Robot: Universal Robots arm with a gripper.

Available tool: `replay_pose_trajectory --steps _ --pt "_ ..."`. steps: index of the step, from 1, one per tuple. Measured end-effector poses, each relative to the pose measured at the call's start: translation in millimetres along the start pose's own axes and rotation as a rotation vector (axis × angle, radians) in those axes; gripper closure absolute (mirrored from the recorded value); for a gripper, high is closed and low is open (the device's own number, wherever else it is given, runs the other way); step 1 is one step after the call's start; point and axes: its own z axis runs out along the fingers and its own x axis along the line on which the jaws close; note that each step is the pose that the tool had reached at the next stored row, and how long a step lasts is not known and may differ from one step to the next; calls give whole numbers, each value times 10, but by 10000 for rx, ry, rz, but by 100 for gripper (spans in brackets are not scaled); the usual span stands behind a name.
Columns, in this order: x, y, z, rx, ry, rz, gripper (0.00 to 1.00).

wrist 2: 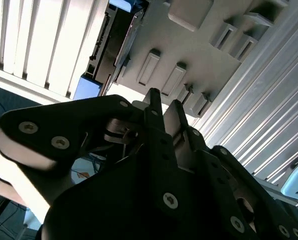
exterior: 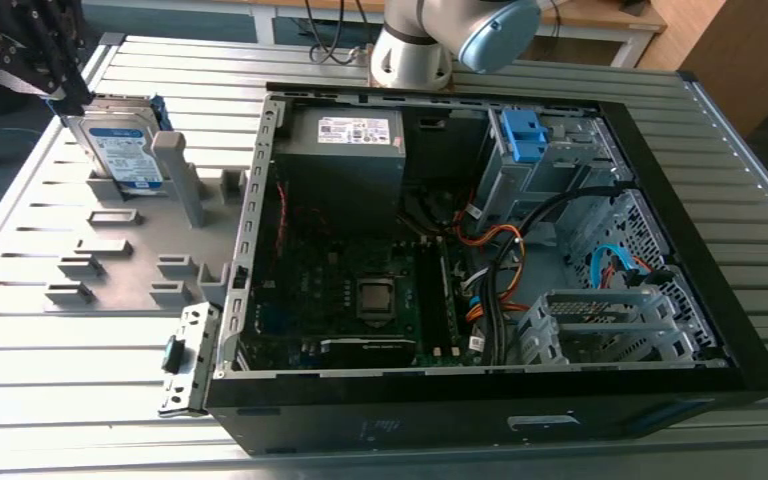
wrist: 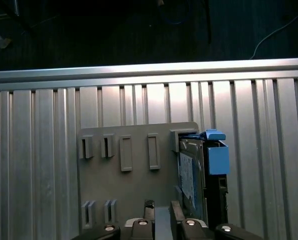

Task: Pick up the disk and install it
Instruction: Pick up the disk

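Aluminium slats make up the table (exterior: 64,440), on which an opened computer case (exterior: 424,420) is laid on its side, its board and cables (exterior: 498,245) exposed. Beside it, toward the exterior view's left, a grey slotted fixture plate (exterior: 37,240) is laid flat. The gripper (exterior: 67,92) is held above the far corner of that plate. In both wrist views its fingertips (wrist: 149,206) are parted by a narrow gap with nothing between them, so nothing is grasped. The disk (exterior: 124,150) is stood on edge in a slot of the plate, framed by its blue carrier (wrist: 216,157). No contact with the claw is shown, and in the first wrist view the disk is set to one side of the fingers' line. The pick is judged not yet made. Trouble is most likely to be caused by that offset and the small gap. If the drive's thickness is not spanned, its top edge could be struck and it could be tipped or jammed in the slot. A grip taken on the plastic alone might flex and slip.
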Motion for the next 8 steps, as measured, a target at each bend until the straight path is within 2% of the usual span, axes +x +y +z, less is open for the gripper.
replay_pose_trajectory --steps 1,2,3,5,7,8 --pt "0 0 0 0 0 0 71" --pt "0 0 0 0 0 0 71" --pt "0 0 0 0 0 0 59" --pt "0 0 0 0 0 0 59" --pt "0 0 0 0 0 0 47" --pt "0 0 0 0 0 0 47"
